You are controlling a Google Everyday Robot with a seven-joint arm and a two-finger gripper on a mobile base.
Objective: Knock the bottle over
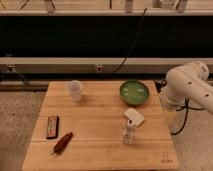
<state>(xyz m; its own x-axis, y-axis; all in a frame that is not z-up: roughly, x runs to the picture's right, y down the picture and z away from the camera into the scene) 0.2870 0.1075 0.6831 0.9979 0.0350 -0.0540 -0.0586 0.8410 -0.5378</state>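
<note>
Standing upright on light wooden table [100, 145], right of centre, just before flat white block [134, 116]: small slim whitish white-capped plastic bottle [129, 132]. Hanging beside table's right edge: pale gripper [169, 117], grip state impossible to tell.

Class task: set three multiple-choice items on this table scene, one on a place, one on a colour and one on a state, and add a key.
1. Where is the gripper relative to the table? A beyond its left edge; B at its right edge; C above its middle.
2. What colour is the bowl? A green; B red; C blue.
3. How is the bottle placed? A lying flat; B standing upright; C inside the bowl.

Key:
1 B: it hangs below the white arm, beside the right edge and apart from the bottle.
2 A: its inside is plainly green.
3 B: it stands cap up, just in front of the white block.
</note>
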